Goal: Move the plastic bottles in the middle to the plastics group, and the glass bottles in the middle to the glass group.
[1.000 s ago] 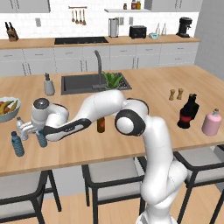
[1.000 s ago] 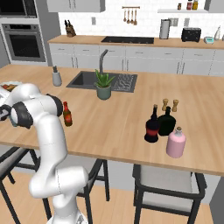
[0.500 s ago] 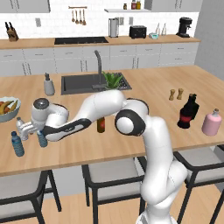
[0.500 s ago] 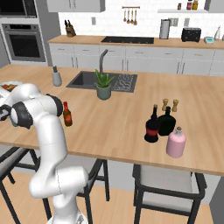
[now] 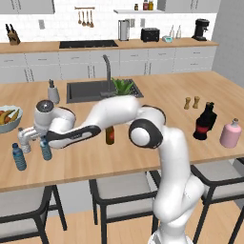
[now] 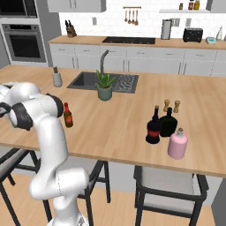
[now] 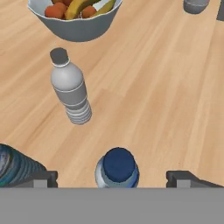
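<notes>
Furthest to the left of the end effector (image 5: 43,144), a blue water bottle (image 5: 19,157) stood upright on the table (image 5: 157,95) near its front edge; in the hand view its ribbed side (image 7: 15,165) showed at the lower left corner. Just past it, the pale grey-capped bottle (image 7: 70,87) stood ahead and left of the fingertips, and the fruit bowl (image 7: 74,19) lay further ahead of that. The end effector hung over the second blue water bottle (image 5: 45,148), whose blue cap (image 7: 117,165) sat between the two dark fingertips (image 7: 41,178). The fingers stood spread well wide of the cap and touched nothing, so the end effector was released. In the left base view this bottle appeared to stand on the table just beside the grey-capped one, though the arm covered part of it. The grey soap dispenser (image 5: 53,91) stood behind the end effector's spot, near the sink (image 5: 88,90). To the right, the slim brown bottle (image 5: 110,135) with its red cap (image 6: 67,106) stood alone mid-table, partly behind the arm. Far to the right, the tall black bottle with red label (image 6: 153,126) stood touching or just beside the squat black bottle (image 6: 168,122), with the pink bottle (image 6: 177,143) near them and two wooden shakers (image 6: 171,106) behind.
</notes>
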### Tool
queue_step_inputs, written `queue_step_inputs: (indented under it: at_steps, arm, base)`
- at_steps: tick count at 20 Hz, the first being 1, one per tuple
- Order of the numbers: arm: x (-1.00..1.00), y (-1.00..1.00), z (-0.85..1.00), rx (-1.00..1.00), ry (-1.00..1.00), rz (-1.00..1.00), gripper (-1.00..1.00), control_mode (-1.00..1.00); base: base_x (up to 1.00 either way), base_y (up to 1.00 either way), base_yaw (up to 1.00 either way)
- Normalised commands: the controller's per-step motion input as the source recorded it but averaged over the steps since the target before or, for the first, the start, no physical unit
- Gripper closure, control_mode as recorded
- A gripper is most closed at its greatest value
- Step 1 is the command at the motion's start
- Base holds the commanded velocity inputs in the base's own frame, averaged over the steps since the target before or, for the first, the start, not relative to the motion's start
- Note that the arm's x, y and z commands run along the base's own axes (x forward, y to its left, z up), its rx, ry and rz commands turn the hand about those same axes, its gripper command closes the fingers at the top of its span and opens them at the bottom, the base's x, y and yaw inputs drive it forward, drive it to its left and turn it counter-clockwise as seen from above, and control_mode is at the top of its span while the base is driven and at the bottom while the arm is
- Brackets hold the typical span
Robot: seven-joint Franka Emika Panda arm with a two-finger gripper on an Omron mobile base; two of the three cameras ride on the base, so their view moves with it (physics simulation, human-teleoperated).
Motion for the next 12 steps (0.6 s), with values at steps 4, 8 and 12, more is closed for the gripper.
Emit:
queue_step_inputs:
  at_steps: [4,8,12]
  arm:
    - [-0.29,-0.49,0.32,0.00,0.00,-0.03,-1.00,-1.00]
    - [-0.38,-0.89,0.07,0.00,0.03,-0.15,-1.00,-1.00]
    - [-0.22,-0.98,0.00,0.00,0.04,-0.20,-1.00,-1.00]
  base:
    - [0.00,0.00,0.00]
    - [0.00,0.00,0.00]
    - [0.00,0.00,0.00]
